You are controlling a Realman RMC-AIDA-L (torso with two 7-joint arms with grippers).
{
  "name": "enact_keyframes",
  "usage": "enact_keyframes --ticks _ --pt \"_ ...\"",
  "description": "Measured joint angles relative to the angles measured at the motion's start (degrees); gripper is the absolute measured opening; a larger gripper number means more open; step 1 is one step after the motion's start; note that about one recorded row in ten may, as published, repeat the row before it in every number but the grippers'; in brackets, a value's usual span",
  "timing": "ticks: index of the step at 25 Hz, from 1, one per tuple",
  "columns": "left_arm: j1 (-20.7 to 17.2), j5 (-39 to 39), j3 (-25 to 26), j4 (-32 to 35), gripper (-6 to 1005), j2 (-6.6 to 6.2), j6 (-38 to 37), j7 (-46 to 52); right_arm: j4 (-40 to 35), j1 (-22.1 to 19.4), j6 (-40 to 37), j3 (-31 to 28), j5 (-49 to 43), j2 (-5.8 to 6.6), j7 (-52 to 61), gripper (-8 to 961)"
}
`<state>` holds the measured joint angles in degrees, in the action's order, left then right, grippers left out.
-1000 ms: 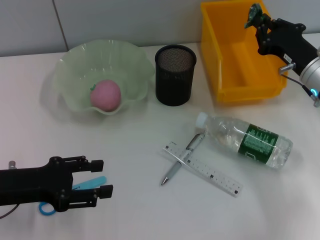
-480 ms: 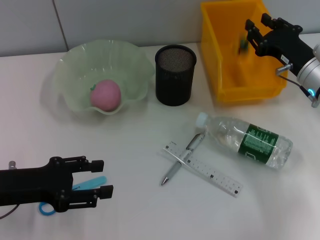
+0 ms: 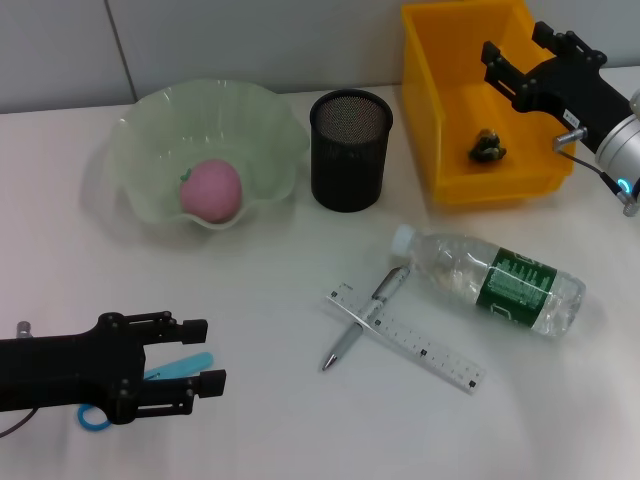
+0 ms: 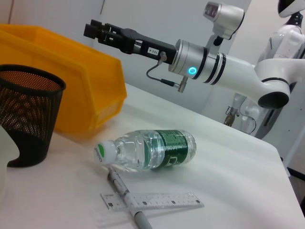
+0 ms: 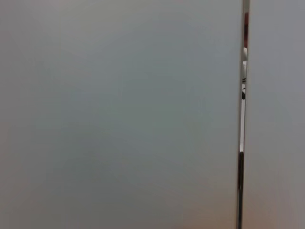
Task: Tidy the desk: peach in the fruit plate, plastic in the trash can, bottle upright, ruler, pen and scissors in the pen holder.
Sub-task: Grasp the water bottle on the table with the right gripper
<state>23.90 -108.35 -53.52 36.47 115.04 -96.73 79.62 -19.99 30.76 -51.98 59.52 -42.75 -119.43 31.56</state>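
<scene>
The pink peach (image 3: pixel 211 190) lies in the green fruit plate (image 3: pixel 140 130). A dark crumpled piece of plastic (image 3: pixel 487 147) rests on the floor of the yellow trash can (image 3: pixel 420 110). My right gripper (image 3: pixel 522 52) hovers open above that bin, also seen as the right gripper (image 4: pixel 101 32). The bottle (image 3: pixel 492 280) lies on its side, cap toward the pen (image 3: pixel 365 318), which crosses the ruler (image 3: pixel 405 338). Empty, the black mesh pen holder (image 3: pixel 350 150) stands upright. Above the blue scissors (image 3: pixel 185 365), my left gripper (image 3: pixel 205 355) is open at the front left.
The bottle (image 4: pixel 147 150), ruler (image 4: pixel 152 200) and pen (image 4: pixel 124 191) lie close together near the pen holder (image 4: pixel 26 114) and the yellow bin (image 4: pixel 62 86). The right wrist view shows only a grey wall.
My right gripper opened over the yellow bin and the plastic dropped from it to the bin floor. The left arm has not moved.
</scene>
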Motion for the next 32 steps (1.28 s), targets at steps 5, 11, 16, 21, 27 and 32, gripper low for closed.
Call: enact_keyframes --ticks 5,11,16,21,27,32 --pt "0.0 -0.11 0.0 0.0 721 0.0 -0.04 0.0 -0.12 -0.08 -0.19 0.01 0.11 -0.01 0.0 692" --pt "0.0 -0.01 0.0 0.0 721 0.07 -0.04 -0.02 -0.56 -0.71 -3.62 -0.45 0.15 0.05 5.41 718" --pt "-0.06 0.05 0.0 0.0 721 0.09 -0.04 -0.09 -3.57 -3.22 -10.9 -0.15 -0.1 0.24 10.87 726" --pt "-0.14 0.08 0.0 0.01 721 0.18 -0.03 -0.09 -7.62 -5.81 -15.74 3.2 -1.01 0.29 14.67 735" --pt "-0.39 0.09 0.23 0.0 720 0.35 -0.03 -0.09 -15.77 -9.49 -18.14 4.48 -6.48 0.21 23.66 744" --pt "-0.52 0.09 0.48 0.0 720 0.36 -0.19 -0.26 -23.5 -10.89 -19.71 2.7 -19.21 0.58 38.68 757"
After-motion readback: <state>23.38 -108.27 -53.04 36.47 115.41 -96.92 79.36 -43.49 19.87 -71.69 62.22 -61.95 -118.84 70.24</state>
